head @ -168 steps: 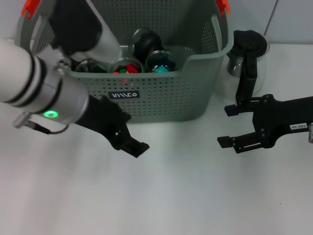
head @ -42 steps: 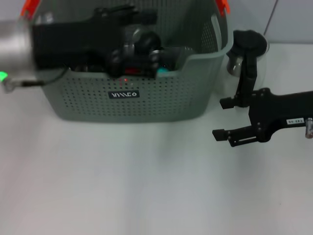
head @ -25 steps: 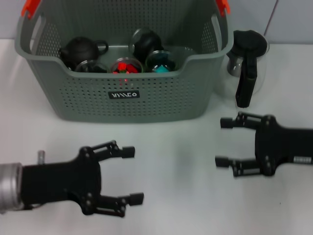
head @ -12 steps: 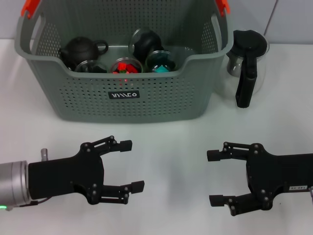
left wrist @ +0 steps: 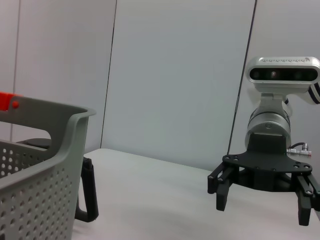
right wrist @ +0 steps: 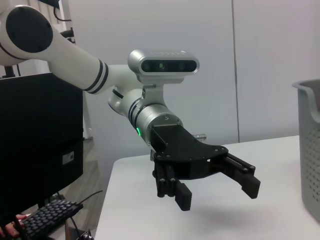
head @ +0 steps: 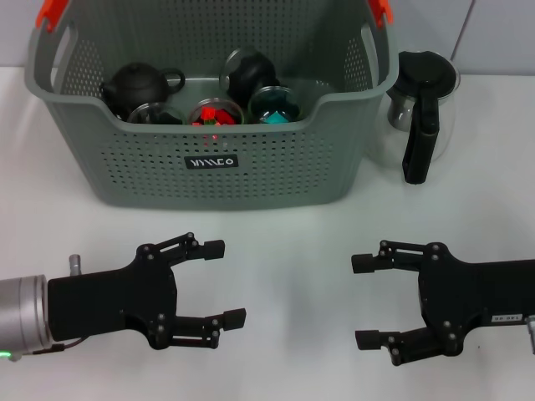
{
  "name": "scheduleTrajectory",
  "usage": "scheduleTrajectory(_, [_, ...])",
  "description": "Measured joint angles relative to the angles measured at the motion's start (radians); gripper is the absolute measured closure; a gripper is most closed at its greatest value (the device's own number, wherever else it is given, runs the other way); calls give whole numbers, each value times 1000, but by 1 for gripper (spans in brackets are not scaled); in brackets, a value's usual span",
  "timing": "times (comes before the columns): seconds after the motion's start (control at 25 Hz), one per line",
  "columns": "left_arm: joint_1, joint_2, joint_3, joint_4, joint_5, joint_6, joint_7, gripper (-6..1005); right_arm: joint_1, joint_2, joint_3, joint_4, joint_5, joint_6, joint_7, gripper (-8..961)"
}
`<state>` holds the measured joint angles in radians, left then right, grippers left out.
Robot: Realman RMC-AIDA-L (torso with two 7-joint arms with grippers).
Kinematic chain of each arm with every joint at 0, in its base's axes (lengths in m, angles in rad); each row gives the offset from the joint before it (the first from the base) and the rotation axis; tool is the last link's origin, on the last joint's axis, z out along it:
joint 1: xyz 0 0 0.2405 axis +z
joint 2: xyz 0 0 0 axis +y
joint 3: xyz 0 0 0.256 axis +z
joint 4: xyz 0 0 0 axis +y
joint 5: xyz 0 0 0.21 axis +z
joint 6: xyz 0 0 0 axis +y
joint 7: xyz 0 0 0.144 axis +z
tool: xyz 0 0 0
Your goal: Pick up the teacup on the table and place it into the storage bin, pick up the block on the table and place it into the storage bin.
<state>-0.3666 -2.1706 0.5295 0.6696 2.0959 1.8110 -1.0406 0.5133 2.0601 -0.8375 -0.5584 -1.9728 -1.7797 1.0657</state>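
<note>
Both arms hang low over the bare white table in front of the storage bin, facing each other. The left gripper has its fingers spread and carries nothing; the right gripper is likewise wide open and empty. Inside the bin I can see two dark teapots, some glass cups and red block pieces, so the teacup and block look to be already in. No loose cup or block shows on the table, so I judge the sensible move is to keep both arms clear and low. A glass coffee pot with a black handle stands just beside the bin, on the right arm's side, and would be easy to clip
</note>
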Motion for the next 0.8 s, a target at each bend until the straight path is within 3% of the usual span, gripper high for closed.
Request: scheduleTrajectory(0.8, [5,-1,5,-1,1,7,-1,47,12,5,6,2,0,7,1,17])
